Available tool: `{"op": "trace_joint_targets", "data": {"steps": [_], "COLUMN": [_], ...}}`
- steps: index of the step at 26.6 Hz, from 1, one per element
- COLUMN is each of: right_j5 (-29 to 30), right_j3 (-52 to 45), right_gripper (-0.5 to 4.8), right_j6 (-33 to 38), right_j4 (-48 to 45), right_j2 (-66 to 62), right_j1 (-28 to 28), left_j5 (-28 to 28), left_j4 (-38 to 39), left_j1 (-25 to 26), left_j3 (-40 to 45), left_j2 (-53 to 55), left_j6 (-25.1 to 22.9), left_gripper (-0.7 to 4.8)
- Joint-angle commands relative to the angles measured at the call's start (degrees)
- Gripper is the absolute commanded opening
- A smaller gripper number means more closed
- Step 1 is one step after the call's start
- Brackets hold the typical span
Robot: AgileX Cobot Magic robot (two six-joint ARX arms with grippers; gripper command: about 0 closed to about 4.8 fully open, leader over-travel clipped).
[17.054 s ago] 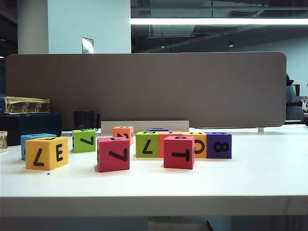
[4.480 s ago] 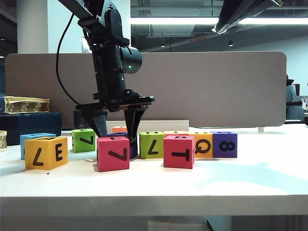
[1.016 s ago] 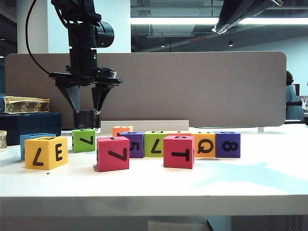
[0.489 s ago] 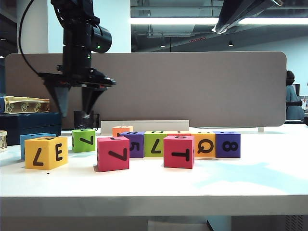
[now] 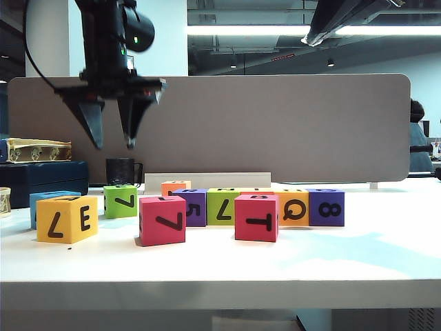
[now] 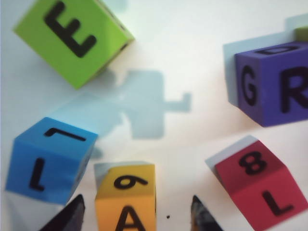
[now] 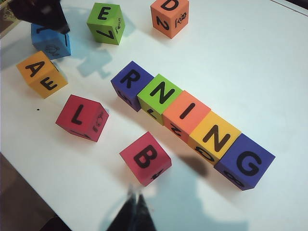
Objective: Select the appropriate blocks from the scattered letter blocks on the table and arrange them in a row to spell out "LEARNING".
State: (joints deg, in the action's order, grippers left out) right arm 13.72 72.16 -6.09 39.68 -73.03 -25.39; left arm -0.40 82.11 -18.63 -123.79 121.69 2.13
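The left gripper (image 5: 110,141) hung with empty jaws apart, the yellow foam A block (image 6: 126,197) on the white table (image 5: 344,255) below between them. Right gripper (image 7: 134,211) looked closed. Next: drop, grab A beside purple R block (image 7: 127,84).

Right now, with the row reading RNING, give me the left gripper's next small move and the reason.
Probably lower the left gripper, open and empty above the table's left side, onto the yellow block with A on top. The row starts at the purple R block, so A goes next beside it; that block lies loose right under the fingertips. The right gripper looks shut, hovering by the red B block.
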Motion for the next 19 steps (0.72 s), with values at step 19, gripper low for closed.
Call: {"op": "trace_joint_targets", "data": {"steps": [19], "right_j5": [1.7], "right_j3": [0.2], "right_gripper": [-0.01], "right_j6": [-0.1], "right_j4": [-0.7], "right_j2": [0.2], "right_j1": [-0.1], "left_j5": [-3.5], "left_j4": [-10.2], "left_j1": [0.0], "left_j3": [29.9], "left_j2": [-12.4], "left_j6": [-0.2], "left_gripper": [2.83]}}
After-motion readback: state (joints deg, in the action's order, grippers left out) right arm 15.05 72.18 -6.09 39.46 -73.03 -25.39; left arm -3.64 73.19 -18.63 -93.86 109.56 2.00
